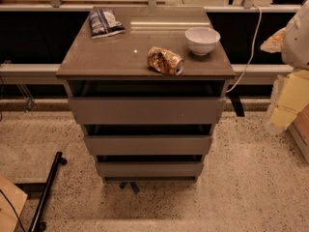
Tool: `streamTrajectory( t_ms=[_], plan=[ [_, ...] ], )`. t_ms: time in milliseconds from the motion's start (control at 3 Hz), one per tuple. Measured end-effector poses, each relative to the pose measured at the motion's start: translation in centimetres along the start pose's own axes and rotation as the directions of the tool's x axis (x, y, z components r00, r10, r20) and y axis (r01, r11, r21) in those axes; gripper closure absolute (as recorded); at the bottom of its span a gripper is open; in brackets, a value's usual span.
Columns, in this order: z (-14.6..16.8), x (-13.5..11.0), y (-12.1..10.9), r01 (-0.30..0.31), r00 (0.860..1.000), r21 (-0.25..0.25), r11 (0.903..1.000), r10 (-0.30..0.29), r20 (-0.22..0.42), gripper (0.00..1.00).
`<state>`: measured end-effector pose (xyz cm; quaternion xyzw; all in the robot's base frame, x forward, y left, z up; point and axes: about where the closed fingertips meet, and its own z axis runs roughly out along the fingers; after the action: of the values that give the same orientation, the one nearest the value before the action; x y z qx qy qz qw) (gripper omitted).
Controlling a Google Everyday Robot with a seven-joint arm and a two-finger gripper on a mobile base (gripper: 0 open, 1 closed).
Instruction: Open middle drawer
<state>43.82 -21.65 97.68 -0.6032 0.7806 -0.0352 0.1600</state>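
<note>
The cabinet [145, 57] stands in the middle of the camera view with three flat grey-brown drawer fronts. The middle drawer [147, 144] is the second front, with a dark gap above it. The wider top front [145, 110] and the smaller bottom front [149, 168] also have dark gaps above them. My gripper [286, 105], a pale yellow part under the white arm [297, 35], is at the right edge. It is well to the right of the cabinet, about level with the top front, and touches nothing.
On the cabinet top lie a blue snack bag [105, 22], a crushed can on its side [165, 61] and a white bowl [202, 40]. A white cable [251, 42] hangs at the right. A black pole [46, 192] lies on the floor at the left.
</note>
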Motion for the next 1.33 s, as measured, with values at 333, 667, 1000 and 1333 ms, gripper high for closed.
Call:
streamTrajectory(
  t_ms=[333,667,1000,1333],
  plan=[
    [0.0,0.0,0.0,0.0,1.0,0.0,1.0,0.0,0.0,0.0],
    [1.5,-1.0,-0.5,0.006,0.999,-0.025,0.9997,-0.005,0.04,0.0],
    [3.5,-1.6,-1.4,0.051,0.997,0.018,0.9985,-0.052,0.05,0.0],
    [6.4,-2.3,-3.1,0.103,0.992,0.087,0.9909,-0.109,0.061,0.0]
  ],
)
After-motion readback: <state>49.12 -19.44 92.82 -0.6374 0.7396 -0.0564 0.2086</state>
